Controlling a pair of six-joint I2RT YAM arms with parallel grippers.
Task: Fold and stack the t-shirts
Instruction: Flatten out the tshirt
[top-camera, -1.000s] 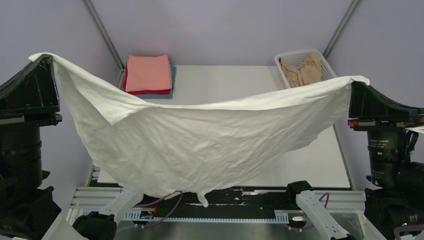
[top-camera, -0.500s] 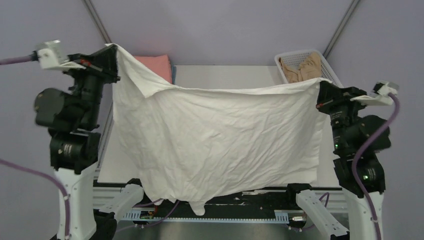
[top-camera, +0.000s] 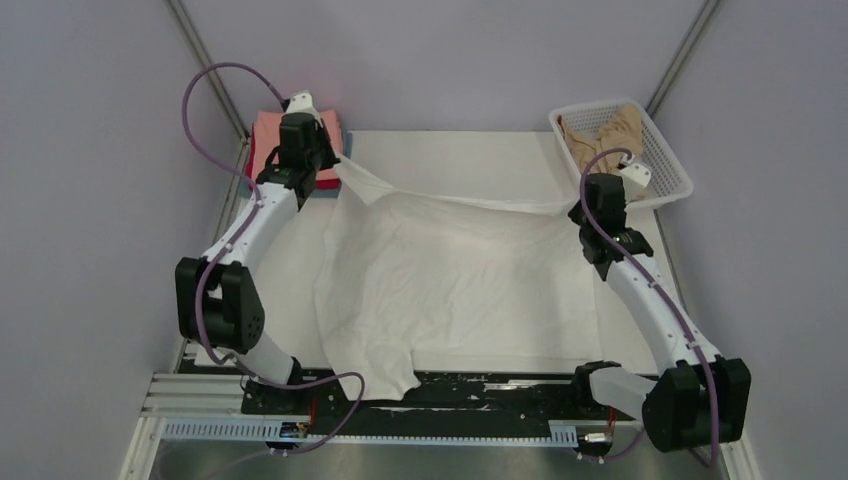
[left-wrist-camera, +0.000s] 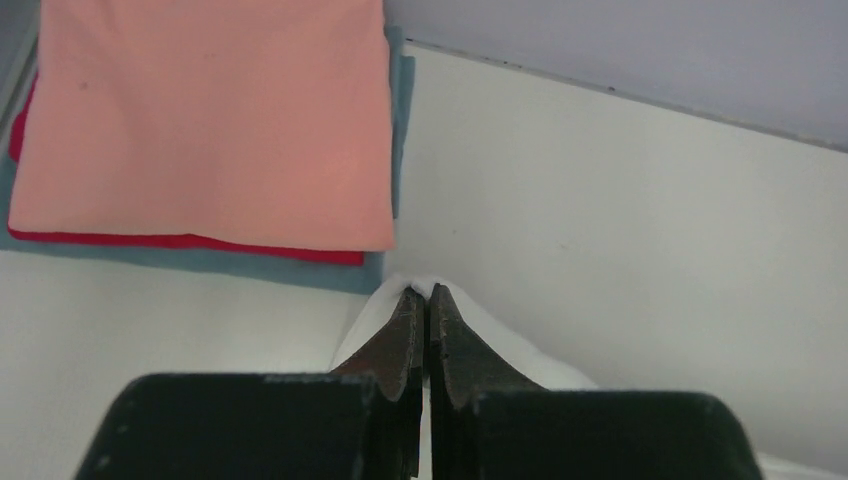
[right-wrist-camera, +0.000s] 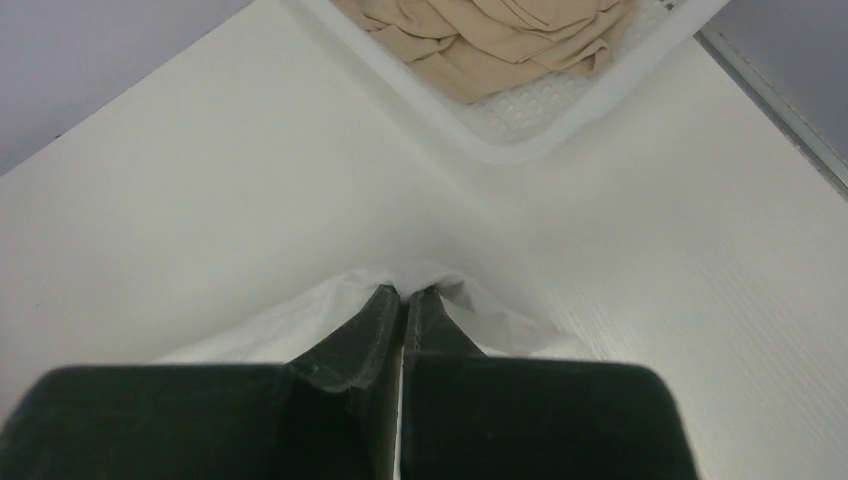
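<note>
The white shirt (top-camera: 450, 290) was held spread and wrinkled over the counter (top-camera: 470, 155), its near hem drooping over the front edge. At its far corners the left gripper (left-wrist-camera: 427, 296) and right gripper (right-wrist-camera: 402, 294) were each pressed together, pinching white cloth. Just beyond the left gripper sat a folded stack: salmon-pink shirt (left-wrist-camera: 200, 120) over red shirt (left-wrist-camera: 180, 243) over grey-blue shirt (left-wrist-camera: 200, 264). Beyond the right gripper, the tan shirt (right-wrist-camera: 490, 35) lay crumpled in the basket (right-wrist-camera: 560, 125).
</note>
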